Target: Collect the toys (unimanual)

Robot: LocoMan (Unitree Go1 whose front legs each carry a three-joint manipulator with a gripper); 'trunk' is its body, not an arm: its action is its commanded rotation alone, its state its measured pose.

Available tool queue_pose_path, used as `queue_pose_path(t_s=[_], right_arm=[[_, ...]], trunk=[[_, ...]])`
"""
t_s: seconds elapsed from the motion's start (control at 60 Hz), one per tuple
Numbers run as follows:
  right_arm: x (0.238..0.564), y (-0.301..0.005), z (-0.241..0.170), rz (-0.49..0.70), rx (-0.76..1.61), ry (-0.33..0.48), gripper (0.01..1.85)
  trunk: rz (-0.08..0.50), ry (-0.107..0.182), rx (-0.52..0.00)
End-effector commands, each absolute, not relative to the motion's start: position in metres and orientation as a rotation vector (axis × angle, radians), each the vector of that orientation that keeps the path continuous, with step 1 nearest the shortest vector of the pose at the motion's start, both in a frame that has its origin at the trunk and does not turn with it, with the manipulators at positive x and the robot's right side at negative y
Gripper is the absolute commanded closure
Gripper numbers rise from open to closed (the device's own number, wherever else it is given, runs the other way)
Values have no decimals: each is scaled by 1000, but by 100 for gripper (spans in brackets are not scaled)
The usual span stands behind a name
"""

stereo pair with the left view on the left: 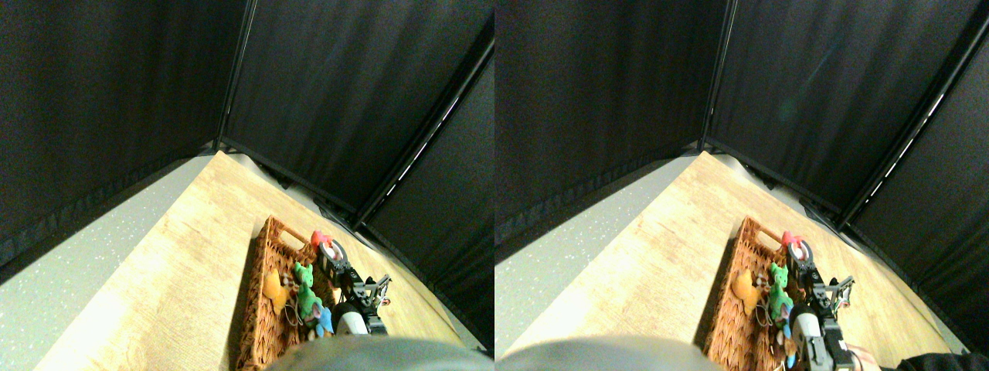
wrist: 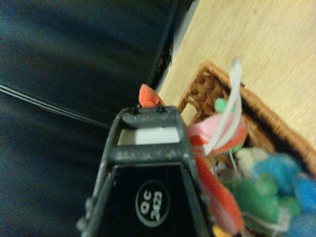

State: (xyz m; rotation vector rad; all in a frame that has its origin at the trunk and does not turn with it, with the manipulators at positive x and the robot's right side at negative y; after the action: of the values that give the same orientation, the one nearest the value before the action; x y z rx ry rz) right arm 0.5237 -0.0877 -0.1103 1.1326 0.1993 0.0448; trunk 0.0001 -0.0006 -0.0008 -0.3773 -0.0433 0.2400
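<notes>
Plush, so judging the red toy (wrist: pixel 219 148) as soft, very light, easily squashed and not fragile; expecting no slip on the fuzzy cloth, but some sagging out of any shallow pinch. Seeing the right gripper (stereo pair with the left view on the left: pixel 328 249) apparently closed on this toy, though not seeing the gap itself: noting red cloth bunching along one side of the jaw frame and an orange-red tip poking out just past the fingertips. Reading the long axis as running roughly along the fingers, tip pointing away from the wrist, body trailing back beside the jaw. Noting the white string loop (wrist: pixel 228 111) standing free beside the fingertips; judging it too thin and floppy for a grip, so preferring the thick middle of the body. Placing the held toy over the far corner of the wicker basket (stereo pair with the left view on the left: pixel 259 270), near its rim. Logging the green toy (stereo pair with the left view on the left: pixel 307 284), orange toy (stereo pair with the left view on the left: pixel 272 286) and blue toy (stereo pair with the left view on the left: pixel 323 318) lying inside the basket, behind the fingertips towards the wrist.
</notes>
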Motion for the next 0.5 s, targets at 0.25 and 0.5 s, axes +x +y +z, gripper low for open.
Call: queue_pose_path(t_s=[0.25, 0.5], right_arm=[[525, -95, -109, 102, 1009, 233, 42], [528, -114, -106, 92, 1017, 194, 59]], trunk=[[238, -42, -371], [217, -34, -342]])
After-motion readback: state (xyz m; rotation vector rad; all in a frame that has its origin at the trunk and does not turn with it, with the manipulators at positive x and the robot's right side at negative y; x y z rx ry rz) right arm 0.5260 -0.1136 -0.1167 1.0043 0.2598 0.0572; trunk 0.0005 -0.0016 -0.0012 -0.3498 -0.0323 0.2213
